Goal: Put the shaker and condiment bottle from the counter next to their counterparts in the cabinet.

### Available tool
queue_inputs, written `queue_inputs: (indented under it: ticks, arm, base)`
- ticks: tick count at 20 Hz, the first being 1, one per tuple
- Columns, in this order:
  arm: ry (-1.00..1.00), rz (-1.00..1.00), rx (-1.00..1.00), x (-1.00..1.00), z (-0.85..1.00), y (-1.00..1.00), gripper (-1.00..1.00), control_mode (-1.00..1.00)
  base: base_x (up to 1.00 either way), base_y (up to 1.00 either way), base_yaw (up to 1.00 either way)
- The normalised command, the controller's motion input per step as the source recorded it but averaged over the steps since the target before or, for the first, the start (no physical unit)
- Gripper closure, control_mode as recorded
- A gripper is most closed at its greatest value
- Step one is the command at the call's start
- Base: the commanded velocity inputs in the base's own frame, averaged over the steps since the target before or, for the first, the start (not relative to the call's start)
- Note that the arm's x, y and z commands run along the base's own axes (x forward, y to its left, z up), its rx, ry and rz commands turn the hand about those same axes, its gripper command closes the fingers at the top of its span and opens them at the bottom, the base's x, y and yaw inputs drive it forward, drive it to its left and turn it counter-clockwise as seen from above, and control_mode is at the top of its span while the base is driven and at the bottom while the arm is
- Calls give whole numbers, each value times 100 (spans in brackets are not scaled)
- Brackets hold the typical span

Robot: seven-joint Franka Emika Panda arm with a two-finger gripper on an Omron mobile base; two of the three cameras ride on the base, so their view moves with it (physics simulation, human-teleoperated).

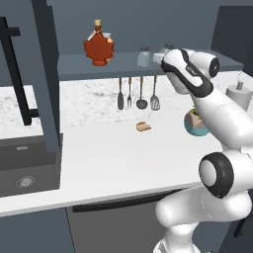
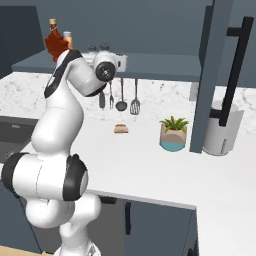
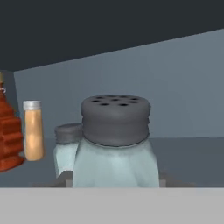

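Up at the cabinet (image 1: 74,64) shelf, your gripper (image 3: 114,181) sits w/ a shaker (image 3: 115,144) right in front of the hand cam, grey cap up, body upright. Looks clamped on it, but the fingertips are mostly hidden behind the glass, so you can't tell for sure. Its twin shaker (image 3: 66,146) stands just behind, to the left in the hand view. Further left there: orange bottle (image 3: 33,130) w/ white cap, then the condiment bottle (image 3: 8,140) at the edge. From your left base view, the condiment bottle stands on the shelf, orange bottle right beside it. On the counter (image 1: 113,158) below: small bread piece (image 1: 144,127); utensils (image 1: 137,94) hang on the wall.
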Motion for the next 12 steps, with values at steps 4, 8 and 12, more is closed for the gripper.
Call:
queue_inputs:
  ticks: [4, 8, 12]
  arm:
    - [7, 1, -2, 21, 0, 24, 100, -100]
    - [11, 0, -5, 29, 0, 23, 100, -100]
    - [11, 0, -6, 27, 0, 6, 100, -100]
  base:
    - [0, 0, 0]
    - [0, 0, 0]
    - [0, 0, 0]
